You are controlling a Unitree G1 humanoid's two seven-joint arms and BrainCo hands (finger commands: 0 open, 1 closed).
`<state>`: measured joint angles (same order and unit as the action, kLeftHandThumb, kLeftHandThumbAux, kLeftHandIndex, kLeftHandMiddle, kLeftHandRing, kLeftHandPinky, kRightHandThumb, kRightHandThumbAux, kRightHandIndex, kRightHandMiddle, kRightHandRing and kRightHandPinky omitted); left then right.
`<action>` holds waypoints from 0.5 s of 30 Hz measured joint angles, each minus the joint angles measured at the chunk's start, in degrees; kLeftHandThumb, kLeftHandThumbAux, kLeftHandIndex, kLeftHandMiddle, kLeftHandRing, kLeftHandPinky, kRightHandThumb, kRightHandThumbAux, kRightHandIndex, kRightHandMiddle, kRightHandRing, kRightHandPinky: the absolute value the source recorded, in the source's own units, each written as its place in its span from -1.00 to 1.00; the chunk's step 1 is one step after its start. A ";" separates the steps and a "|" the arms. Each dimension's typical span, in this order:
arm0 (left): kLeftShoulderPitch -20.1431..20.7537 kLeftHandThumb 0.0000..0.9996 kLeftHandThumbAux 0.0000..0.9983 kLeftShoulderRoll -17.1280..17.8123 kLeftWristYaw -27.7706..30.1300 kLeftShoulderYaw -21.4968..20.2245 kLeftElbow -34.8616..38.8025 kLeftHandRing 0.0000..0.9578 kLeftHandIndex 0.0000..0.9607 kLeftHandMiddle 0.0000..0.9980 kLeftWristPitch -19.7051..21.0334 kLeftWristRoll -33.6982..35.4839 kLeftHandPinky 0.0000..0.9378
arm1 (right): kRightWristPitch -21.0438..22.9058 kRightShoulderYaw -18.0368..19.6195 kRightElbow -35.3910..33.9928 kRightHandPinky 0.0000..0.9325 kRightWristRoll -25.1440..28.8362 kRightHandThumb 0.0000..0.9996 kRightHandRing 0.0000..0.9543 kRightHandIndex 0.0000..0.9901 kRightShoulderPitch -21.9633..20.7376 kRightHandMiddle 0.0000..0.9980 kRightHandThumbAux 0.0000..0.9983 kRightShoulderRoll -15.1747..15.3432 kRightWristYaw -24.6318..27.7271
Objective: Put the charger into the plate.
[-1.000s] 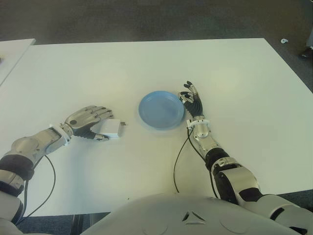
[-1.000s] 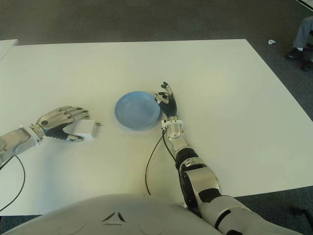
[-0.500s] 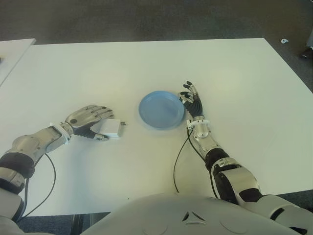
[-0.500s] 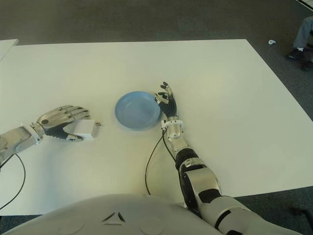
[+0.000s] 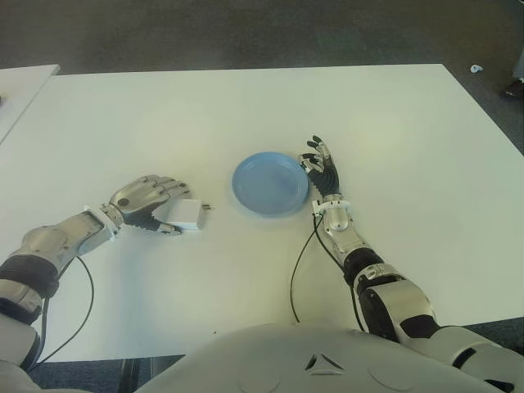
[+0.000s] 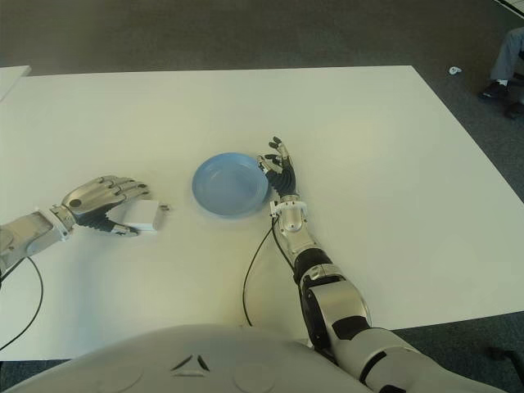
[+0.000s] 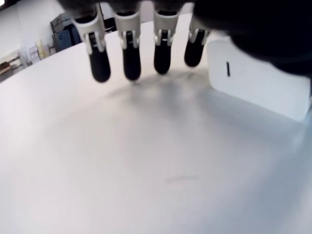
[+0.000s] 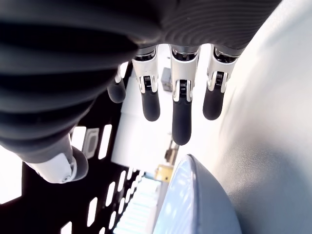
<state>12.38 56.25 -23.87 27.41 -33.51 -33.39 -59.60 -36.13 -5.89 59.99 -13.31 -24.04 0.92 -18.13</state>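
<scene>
A white charger (image 5: 187,214) lies flat on the white table (image 5: 246,115), its prongs pointing toward the round blue plate (image 5: 270,183), which has nothing in it. My left hand (image 5: 164,206) is at the charger's left end. Its fingers (image 7: 129,63) reach along the far edge, tips down on the table, and the charger (image 7: 253,83) sits beside them, ungripped. My right hand (image 5: 321,168) stays at the plate's right rim (image 8: 195,204), its fingers (image 8: 181,122) relaxed and holding nothing.
A second white table's corner (image 5: 20,82) shows at the far left. A black cable (image 5: 296,270) runs along my right forearm, and another (image 5: 78,303) hangs by my left arm. Dark floor (image 5: 246,33) lies beyond the table's far edge.
My left hand has closed its fingers slightly beside the charger. The charger, the plate and my right hand have not moved.
</scene>
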 measured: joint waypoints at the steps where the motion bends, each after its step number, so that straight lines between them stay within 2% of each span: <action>1: -0.09 0.24 -0.27 -0.12 -0.13 -0.12 0.46 0.15 -0.17 0.17 0.58 0.02 0.22 | 0.00 0.00 -0.01 -0.57 0.00 -1.00 -0.41 -1.00 0.00 -0.64 0.06 -0.02 -0.01; 4: -1.78 0.38 0.17 -0.19 0.82 -1.52 4.36 0.32 -0.11 0.32 3.11 0.98 0.43 | 0.08 -0.03 -0.06 -0.56 0.02 -1.00 -0.40 -1.00 0.01 -0.62 0.06 -0.09 -0.02; 6: -4.12 0.42 0.27 -0.26 3.41 -2.99 8.74 0.40 -0.10 0.38 5.95 2.41 0.51 | 0.17 -0.01 -0.11 -0.57 0.03 -1.00 -0.41 -1.00 0.03 -0.62 0.06 -0.10 -0.03; 10: -9.75 0.45 0.36 -0.88 9.12 -6.48 18.24 0.56 -0.08 0.51 13.08 4.34 0.68 | 0.44 0.04 -0.19 -0.57 0.07 -1.00 -0.42 -1.00 0.05 -0.64 0.05 -0.11 -0.01; 15: -14.33 0.47 0.39 -2.19 14.67 -9.26 25.43 0.67 -0.08 0.62 19.59 5.43 0.76 | 0.64 0.18 -0.19 -0.59 0.16 -1.00 -0.44 -1.00 0.08 -0.64 0.02 -0.11 -0.01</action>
<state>-1.96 54.06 -9.20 18.15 -8.07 -13.80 -54.17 -35.49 -5.71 59.80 -13.15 -23.96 0.81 -18.13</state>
